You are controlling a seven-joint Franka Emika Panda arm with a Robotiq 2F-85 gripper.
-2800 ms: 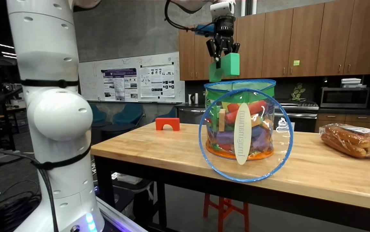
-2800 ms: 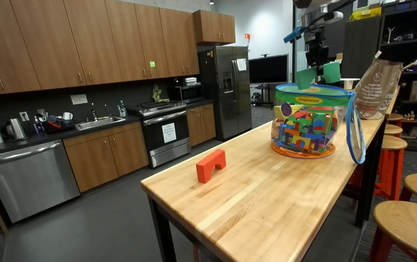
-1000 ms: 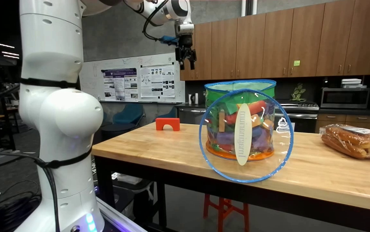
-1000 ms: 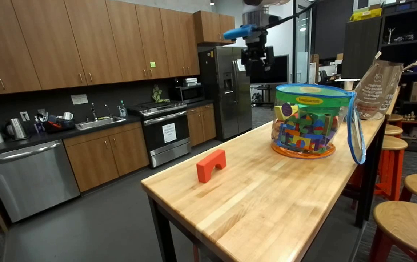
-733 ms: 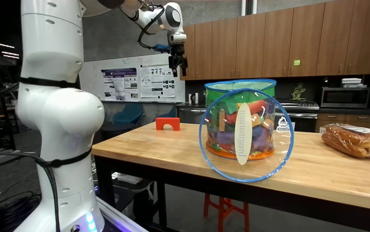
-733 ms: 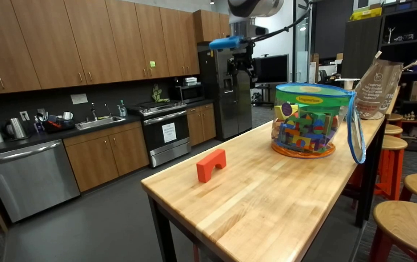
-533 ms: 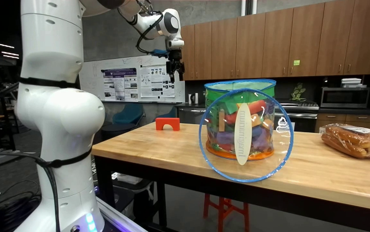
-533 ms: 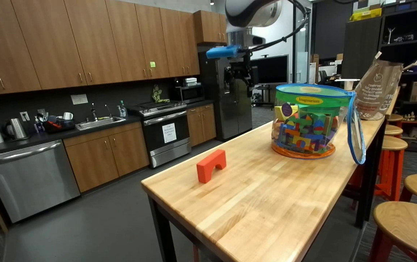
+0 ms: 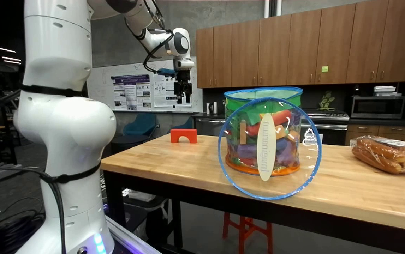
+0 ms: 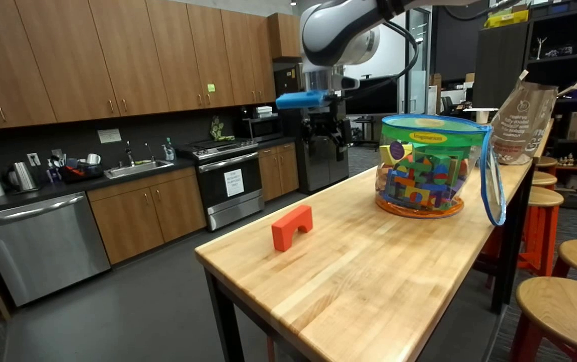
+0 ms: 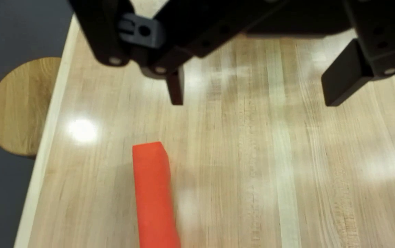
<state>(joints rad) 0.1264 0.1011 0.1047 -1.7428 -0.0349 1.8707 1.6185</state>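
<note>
**Red arch block below my spread fingers**

Leftmost in an exterior view, the block stands upright on the counter, near its end, below my fingers and well apart from them, arch facing down. The wrist view puts it off to one side of my gap, nearer the left-hand fingertip, with one end cut off by the edge of the view.

Next come my fingers, spread wide, with nothing between them. I judge the step in hand to be lining up with the block. Its long side runs almost square to the way my fingers close, so little twist looks needed; what is lacking is sideways travel. I would shift until its narrow top sits midway in my gap, centred over the arch, and only then come straight down, one finger to each broad face. Dropping too soon could tip it. Its matt surface suggests foam, so a light, even squeeze should do, with my tips kept off the counter.

Right of my fingers stands a clear plastic drum holding coloured building blocks, its round lid hanging from the rim. Farther right of my fingers, past the drum, stands a brown paper bag.
</note>
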